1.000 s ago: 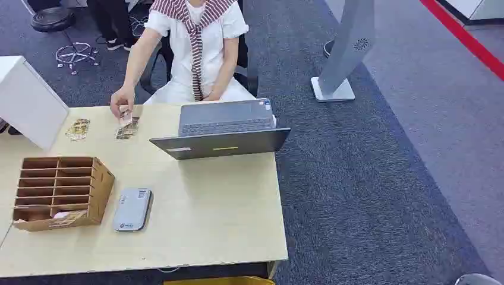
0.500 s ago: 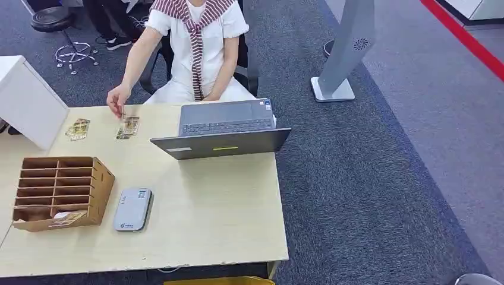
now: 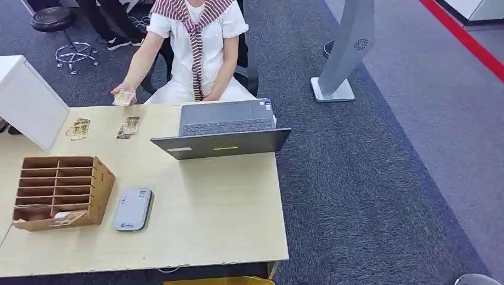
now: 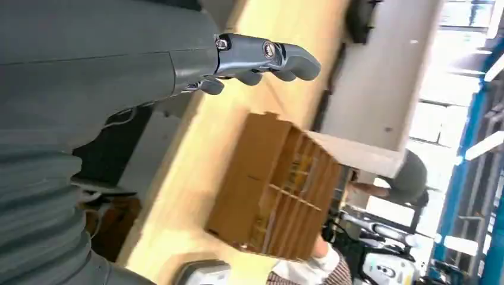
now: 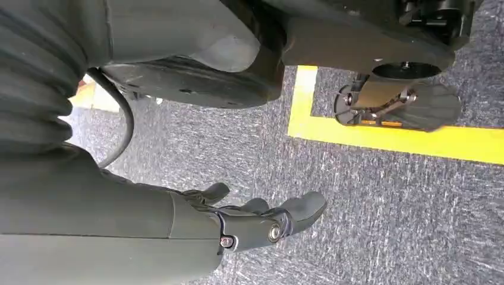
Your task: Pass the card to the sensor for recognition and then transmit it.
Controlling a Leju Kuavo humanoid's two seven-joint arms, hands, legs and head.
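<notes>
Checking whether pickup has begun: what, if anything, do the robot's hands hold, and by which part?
Nothing. The left hand and right hand are both empty. The person's hand holds a card; the part gripped cannot be told.

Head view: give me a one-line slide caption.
Seated person's hand lifts a card beyond the desk; compartment box, grey card sensor and open laptop wait.

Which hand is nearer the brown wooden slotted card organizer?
Left. The left hand hangs by the table edge close to the brown wooden slotted card organizer; the right hand hangs over grey carpet.
</notes>
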